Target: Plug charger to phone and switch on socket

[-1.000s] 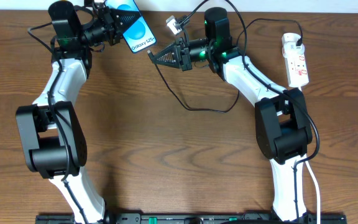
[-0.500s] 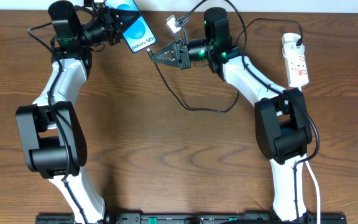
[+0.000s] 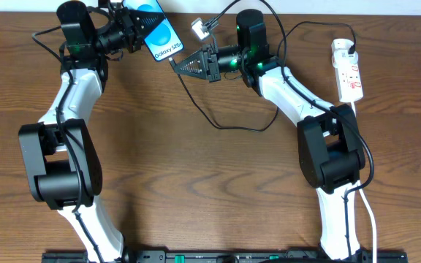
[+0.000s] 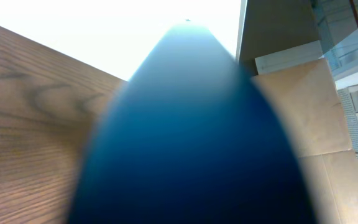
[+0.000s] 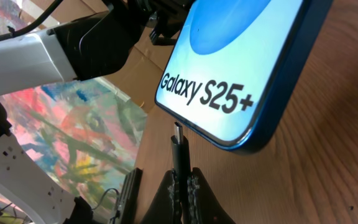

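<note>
The charger's connector tip point(image 5: 178, 142), a slim black stub ending in a small metal tongue, stands upright in the right wrist view. It is just below the rounded bottom edge of the phone point(image 5: 241, 56) and lined up with it; whether metal and phone touch cannot be told. The right gripper point(image 5: 183, 180) is pinching the connector, its two dark ribbed fingers pressed against the sides. The phone is a flat slab with rounded corners and a glossy deep-blue rim, its bright pale screen showing a blue oval and the black words "Galaxy S25+". It is tilted above the wood near the table's far edge. Its middle sits in the black left gripper point(image 3: 136, 33), which is clamped on it. In the left wrist view the phone is only a blurred dark-blue wedge point(image 4: 191, 143) filling most of the frame. From the right gripper point(image 3: 177, 64), a black tapering triangle seen from overhead, the thin black cable point(image 3: 236, 128) drops toward the near side in a loose curve. It lies across the table point(image 3: 196, 190) and bends back up beside the right arm. The socket point(image 3: 348, 71) is a white oblong strip of smooth plastic with red marks on its face. It lies well apart from the phone at the far right, and its thick white cord point(image 3: 372, 226) runs down beside the right arm's base. The table is brown wood with a visible streaked grain. Both arms have white shells with black joints.
</note>
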`<state>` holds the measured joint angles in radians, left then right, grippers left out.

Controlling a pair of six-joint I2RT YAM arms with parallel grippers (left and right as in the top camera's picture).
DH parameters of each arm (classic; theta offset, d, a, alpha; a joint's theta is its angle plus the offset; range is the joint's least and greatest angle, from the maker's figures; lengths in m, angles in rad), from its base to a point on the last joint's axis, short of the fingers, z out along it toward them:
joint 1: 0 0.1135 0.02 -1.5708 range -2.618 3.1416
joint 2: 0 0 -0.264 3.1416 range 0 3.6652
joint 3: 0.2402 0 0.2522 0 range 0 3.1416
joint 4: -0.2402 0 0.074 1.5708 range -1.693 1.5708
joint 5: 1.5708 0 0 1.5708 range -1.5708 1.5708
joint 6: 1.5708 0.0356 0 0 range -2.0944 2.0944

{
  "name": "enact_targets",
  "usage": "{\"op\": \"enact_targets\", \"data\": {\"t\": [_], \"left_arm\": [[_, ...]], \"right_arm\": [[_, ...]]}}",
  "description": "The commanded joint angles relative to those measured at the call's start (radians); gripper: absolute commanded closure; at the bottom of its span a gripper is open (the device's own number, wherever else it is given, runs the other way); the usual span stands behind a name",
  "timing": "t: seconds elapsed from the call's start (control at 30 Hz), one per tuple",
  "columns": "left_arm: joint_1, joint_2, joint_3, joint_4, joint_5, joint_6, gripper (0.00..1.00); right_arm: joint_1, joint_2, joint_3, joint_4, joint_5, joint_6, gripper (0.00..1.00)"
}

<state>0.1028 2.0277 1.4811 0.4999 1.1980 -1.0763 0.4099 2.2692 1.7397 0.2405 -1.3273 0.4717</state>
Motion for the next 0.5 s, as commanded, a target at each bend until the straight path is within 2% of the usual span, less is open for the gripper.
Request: {"op": "enact_targets", "data": {"t": [0.0, 0.47], "left_arm": [[0.001, -0.01, 0.015, 0.016, 0.004, 0.009, 0.93], [-0.004, -0.01, 0.015, 0.06, 0.026, 0.008, 0.93]], "right_arm": [[0.008, -0.04, 0.017, 0.004, -0.008, 0.014, 0.99], [0.007, -0.04, 0.017, 0.004, -0.007, 0.014, 0.99]]}}
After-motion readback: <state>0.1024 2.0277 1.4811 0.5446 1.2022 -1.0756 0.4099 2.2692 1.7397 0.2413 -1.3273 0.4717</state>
